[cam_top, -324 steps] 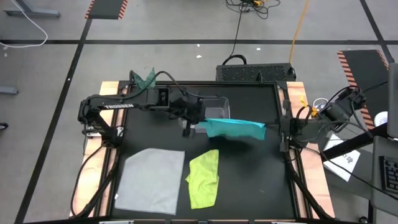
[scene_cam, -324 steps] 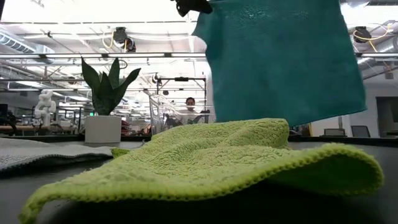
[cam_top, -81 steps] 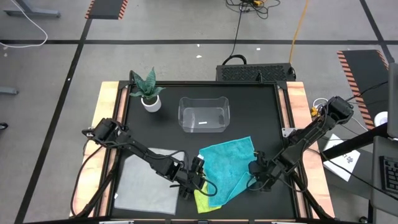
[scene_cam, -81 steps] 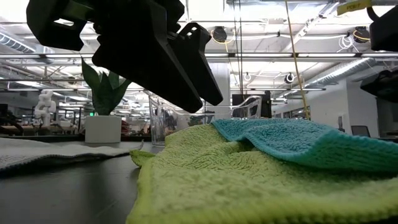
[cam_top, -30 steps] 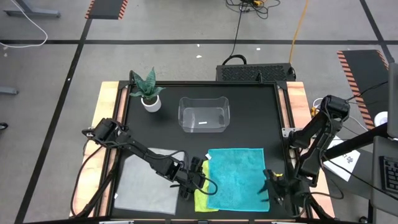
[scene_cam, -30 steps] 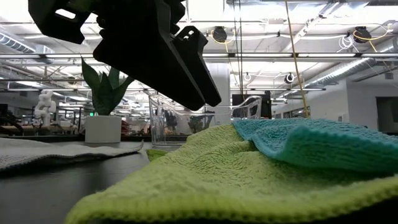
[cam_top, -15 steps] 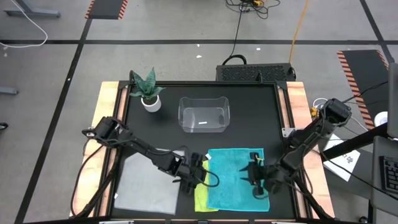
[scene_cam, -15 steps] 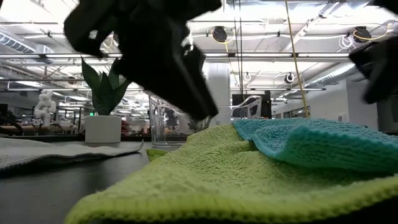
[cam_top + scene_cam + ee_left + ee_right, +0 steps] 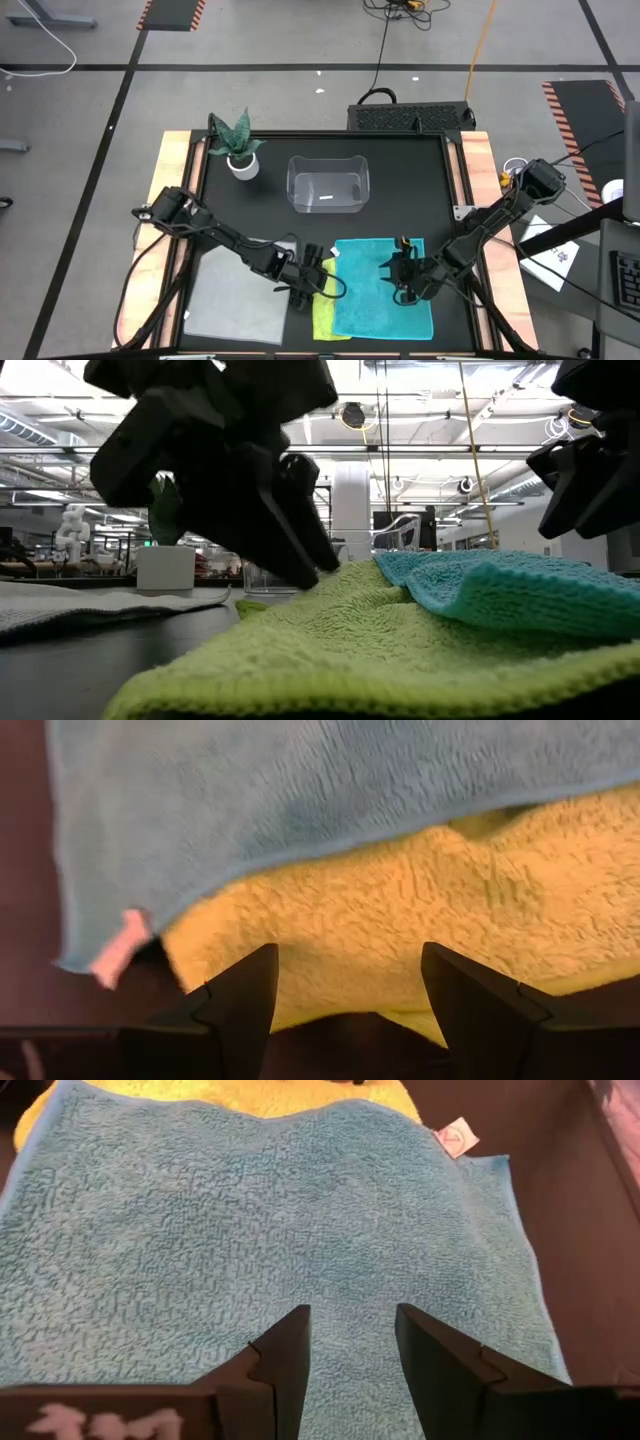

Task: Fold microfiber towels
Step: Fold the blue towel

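The teal blue towel (image 9: 372, 300) lies spread flat near the table's front edge. It covers most of the yellow-green towel (image 9: 322, 318), of which a strip shows along the teal towel's left side. The light grey towel (image 9: 235, 295) lies flat to the left. My left gripper (image 9: 350, 985) is open, low over the yellow-green strip beside the teal towel's left edge (image 9: 300, 850). My right gripper (image 9: 352, 1335) is open and hangs above the teal towel's middle (image 9: 250, 1230), clear of it in the low view (image 9: 585, 475). My left gripper slants down from the table's left, and its fingertips (image 9: 310, 565) come down to the top of the yellow-green towel (image 9: 330, 630). I cannot tell whether they touch it.
A clear plastic bin (image 9: 328, 185) stands at the middle of the far side. A potted plant (image 9: 240, 160) is at the far left. A pink tag (image 9: 118, 948) sticks out at a corner of the teal towel.
My right gripper has swung from beyond the teal towel's right edge toward the table's left, to over the towel's middle. My left gripper has sunk a little toward the yellow-green strip. The towels have kept still.
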### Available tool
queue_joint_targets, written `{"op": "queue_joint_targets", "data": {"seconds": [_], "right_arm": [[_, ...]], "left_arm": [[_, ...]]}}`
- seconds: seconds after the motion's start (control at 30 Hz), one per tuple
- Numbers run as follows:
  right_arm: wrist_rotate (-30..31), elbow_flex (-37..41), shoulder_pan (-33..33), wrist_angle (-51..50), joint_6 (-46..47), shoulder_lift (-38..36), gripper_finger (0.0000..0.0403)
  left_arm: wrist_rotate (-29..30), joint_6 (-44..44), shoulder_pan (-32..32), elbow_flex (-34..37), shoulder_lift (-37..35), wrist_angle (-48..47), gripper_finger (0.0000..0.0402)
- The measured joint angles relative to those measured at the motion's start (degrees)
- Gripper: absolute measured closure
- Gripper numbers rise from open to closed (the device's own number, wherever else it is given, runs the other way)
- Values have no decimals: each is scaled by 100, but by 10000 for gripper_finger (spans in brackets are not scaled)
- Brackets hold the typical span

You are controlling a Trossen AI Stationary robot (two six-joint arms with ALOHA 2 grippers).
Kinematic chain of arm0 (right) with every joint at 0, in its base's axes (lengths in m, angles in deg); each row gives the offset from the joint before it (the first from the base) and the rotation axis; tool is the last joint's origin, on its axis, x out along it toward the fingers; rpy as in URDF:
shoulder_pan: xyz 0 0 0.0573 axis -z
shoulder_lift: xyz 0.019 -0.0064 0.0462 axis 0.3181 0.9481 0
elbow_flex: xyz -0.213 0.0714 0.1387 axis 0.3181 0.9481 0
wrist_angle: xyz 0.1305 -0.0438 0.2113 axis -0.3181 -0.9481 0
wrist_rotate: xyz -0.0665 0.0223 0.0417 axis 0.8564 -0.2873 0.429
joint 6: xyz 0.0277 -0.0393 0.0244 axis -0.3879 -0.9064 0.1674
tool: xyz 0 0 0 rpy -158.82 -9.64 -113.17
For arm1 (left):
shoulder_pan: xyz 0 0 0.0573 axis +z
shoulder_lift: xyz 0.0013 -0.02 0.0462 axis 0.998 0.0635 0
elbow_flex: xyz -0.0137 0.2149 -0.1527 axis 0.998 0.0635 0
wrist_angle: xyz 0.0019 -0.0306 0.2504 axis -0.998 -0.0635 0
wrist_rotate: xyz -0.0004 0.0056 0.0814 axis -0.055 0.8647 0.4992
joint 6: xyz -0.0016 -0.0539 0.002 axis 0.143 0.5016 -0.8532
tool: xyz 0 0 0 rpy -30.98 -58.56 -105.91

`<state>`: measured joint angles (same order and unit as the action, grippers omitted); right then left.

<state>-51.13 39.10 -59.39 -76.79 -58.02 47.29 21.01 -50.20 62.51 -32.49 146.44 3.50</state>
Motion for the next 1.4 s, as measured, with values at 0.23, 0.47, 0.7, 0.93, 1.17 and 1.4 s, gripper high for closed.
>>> {"op": "queue_joint_targets", "data": {"seconds": [0.23,0.47,0.7,0.93,1.17,1.4], "right_arm": [[2,0,126,-42,-64,-2,264],[1,170,244,7,-49,-4,264],[0,393,370,-2,204,-4,264],[0,396,370,121,185,-7,264],[-3,407,366,156,160,-7,264],[-3,601,372,295,172,-7,264]], "left_arm": [[57,-142,-334,-10,-216,61,151],[456,-498,-910,-10,-223,794,151],[996,-1114,-1158,-71,-92,1075,151],[934,-1957,-1331,-687,705,934,151],[1372,-1807,-1401,-1237,994,630,151],[1200,-1646,-1367,-1589,1145,363,151]]}}
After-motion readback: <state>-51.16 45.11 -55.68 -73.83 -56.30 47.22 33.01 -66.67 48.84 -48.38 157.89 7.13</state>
